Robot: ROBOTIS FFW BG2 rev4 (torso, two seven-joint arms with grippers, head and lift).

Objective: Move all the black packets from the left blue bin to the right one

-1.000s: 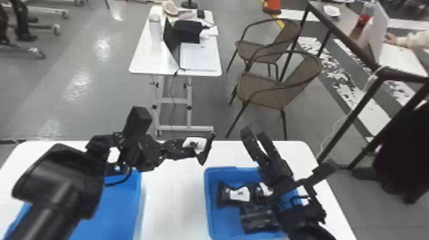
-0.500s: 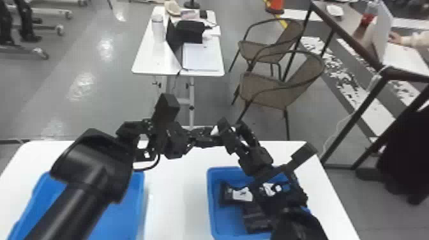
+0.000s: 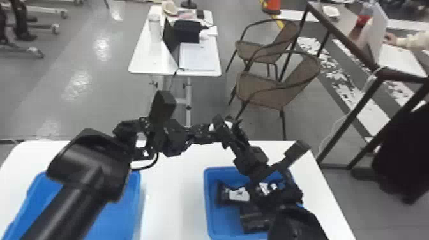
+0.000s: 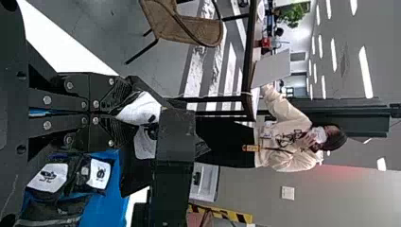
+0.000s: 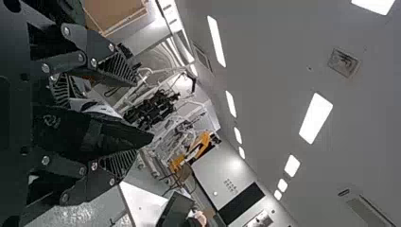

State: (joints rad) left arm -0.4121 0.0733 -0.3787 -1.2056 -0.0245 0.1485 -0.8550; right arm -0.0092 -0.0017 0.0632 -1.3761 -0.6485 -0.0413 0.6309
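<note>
While the left fingers (image 4: 106, 133) grip a black packet (image 4: 142, 109) between the spread right fingers (image 5: 97, 45), letting go too early could drop it. An off-centre right grasp might slip.

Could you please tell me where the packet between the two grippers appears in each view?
Head view: packet near the middle, where the arms meet.
Left wrist view: packet left of centre, pinched in the left gripper.
Right wrist view: packet towards the left edge, between the right gripper's parted fingers.
Shared landmark: the right gripper, at the packet in all three.
</note>
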